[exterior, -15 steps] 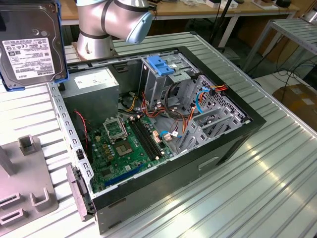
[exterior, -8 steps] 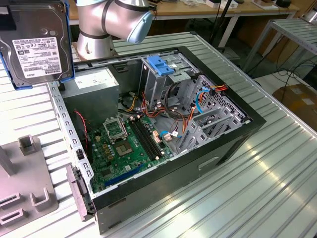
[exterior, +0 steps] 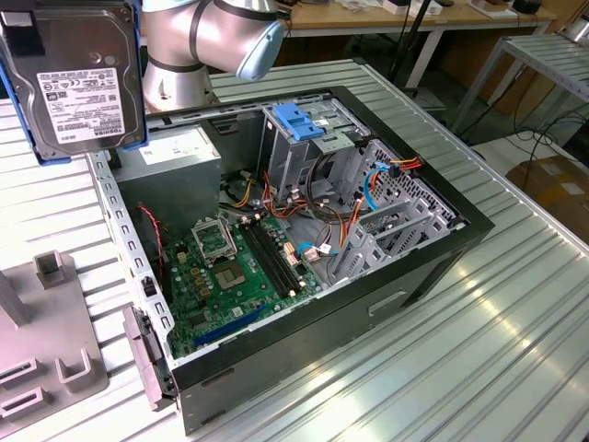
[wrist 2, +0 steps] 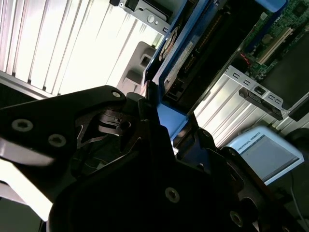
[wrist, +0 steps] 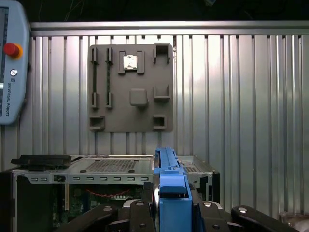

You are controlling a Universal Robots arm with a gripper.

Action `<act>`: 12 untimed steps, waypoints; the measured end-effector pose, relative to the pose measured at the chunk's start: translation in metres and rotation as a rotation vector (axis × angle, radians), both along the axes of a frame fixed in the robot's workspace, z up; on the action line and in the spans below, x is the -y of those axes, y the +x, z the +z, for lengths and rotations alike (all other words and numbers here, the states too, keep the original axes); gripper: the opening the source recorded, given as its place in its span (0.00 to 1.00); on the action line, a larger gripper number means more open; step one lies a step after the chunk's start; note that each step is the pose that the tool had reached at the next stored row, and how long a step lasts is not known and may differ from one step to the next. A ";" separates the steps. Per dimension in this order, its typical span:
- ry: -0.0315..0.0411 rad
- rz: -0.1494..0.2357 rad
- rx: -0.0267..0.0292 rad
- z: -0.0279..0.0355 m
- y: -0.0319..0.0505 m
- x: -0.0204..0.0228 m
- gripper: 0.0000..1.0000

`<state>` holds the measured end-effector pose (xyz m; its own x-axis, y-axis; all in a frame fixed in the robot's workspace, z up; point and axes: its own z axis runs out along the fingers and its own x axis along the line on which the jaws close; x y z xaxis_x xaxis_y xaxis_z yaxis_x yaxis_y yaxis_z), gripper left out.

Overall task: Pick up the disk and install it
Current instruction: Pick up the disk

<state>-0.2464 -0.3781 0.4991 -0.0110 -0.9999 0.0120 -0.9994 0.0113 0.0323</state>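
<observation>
The disk [exterior: 78,78] hangs in the air, clear of the table [exterior: 460,368], at the top of the exterior view's left, label face toward that camera. In the first wrist view the gripper [wrist: 171,212] pinches the blue side-rail frame [wrist: 169,188], with one finger on each side of it. The second wrist view shows the same grip on the frame's edge. The pick-up step is judged complete. The installation is not yet done: the disk sits outside the open computer case [exterior: 479,230] and well apart from the drive cage [exterior: 294,157], which carries its own blue bracket [exterior: 299,120]. The motherboard [exterior: 239,267] lies exposed. The grey fixture plate [wrist: 130,87] rests on the table beside the case.
</observation>
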 end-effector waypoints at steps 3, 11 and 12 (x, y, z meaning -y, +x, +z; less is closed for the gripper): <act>0.0000 0.000 0.0000 -0.0001 0.0026 0.0011 0.37; 0.0000 0.000 0.0043 -0.0012 0.0080 0.0054 0.37; 0.0000 0.000 0.0062 -0.0015 0.0088 0.0054 0.37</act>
<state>-0.2376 -0.3835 0.4976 -0.0114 -0.9999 0.0120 -0.9996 0.0117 0.0261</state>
